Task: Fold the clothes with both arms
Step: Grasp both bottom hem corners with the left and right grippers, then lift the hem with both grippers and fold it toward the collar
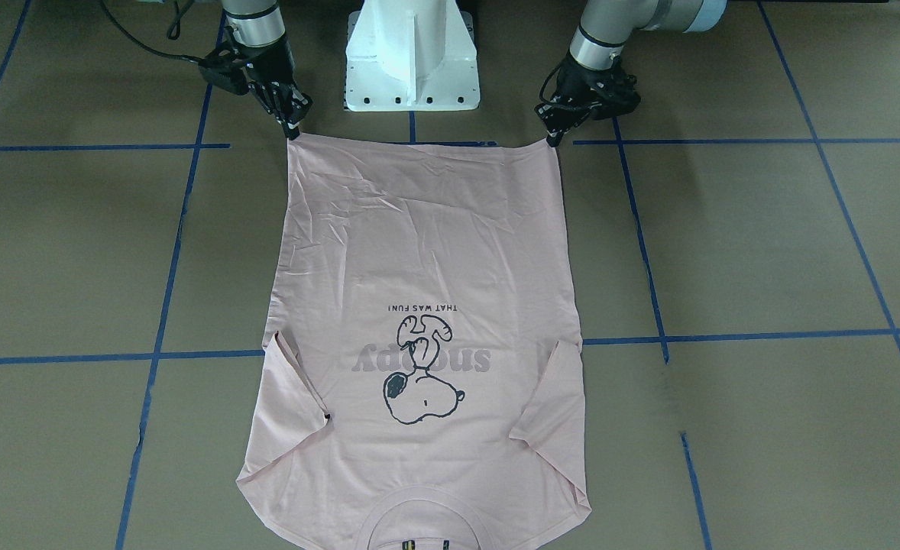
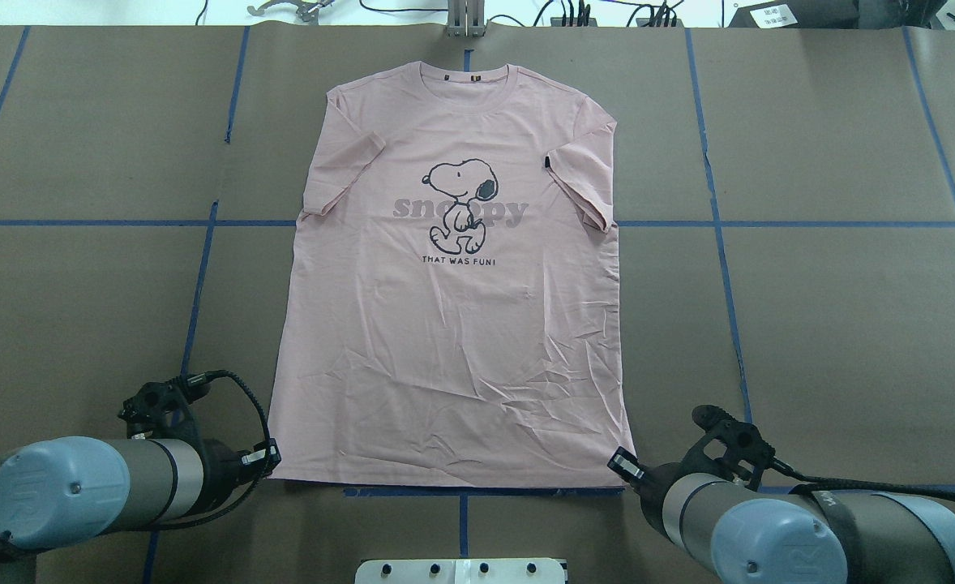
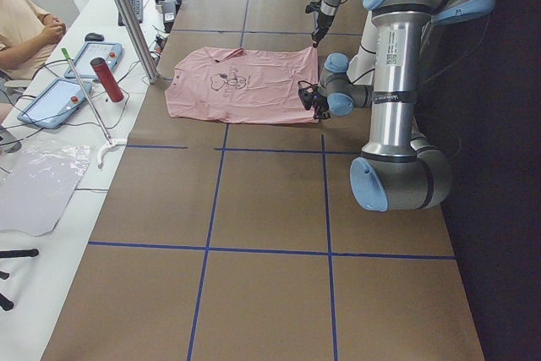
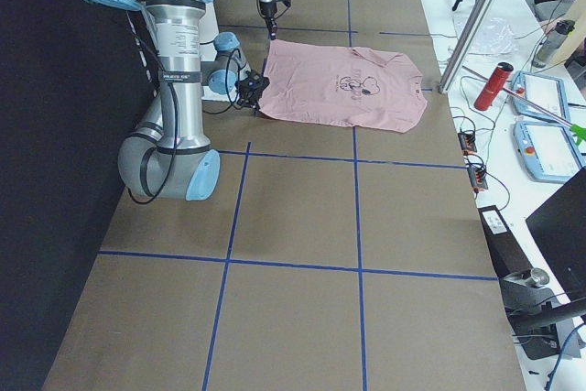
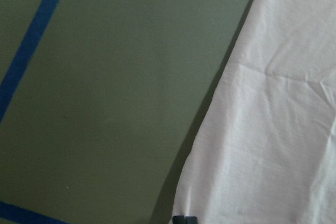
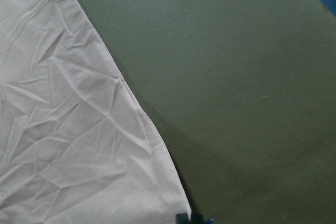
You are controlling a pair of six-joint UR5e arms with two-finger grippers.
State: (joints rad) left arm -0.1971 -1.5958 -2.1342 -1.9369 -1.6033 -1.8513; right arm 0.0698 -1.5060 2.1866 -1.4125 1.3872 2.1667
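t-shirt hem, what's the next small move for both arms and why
Probably raise both hem corners slightly, together: the left gripper and right gripper each seem pinched on a corner of the T-shirt, which lies flat, sleeves folded in, so lifting starts the fold toward the collar.

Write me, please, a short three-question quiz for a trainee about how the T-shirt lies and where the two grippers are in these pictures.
1. True or false: the T-shirt lies flat on the table with its printed side up.
2. Pick one: the left gripper is at which part of the T-shirt? A the collar; B a sleeve; C a corner of the bottom hem.
3. Fill the gap: in the front-facing view the right gripper shows on the view's ___ side.

Key: 1 true; 2 C; 3 left.
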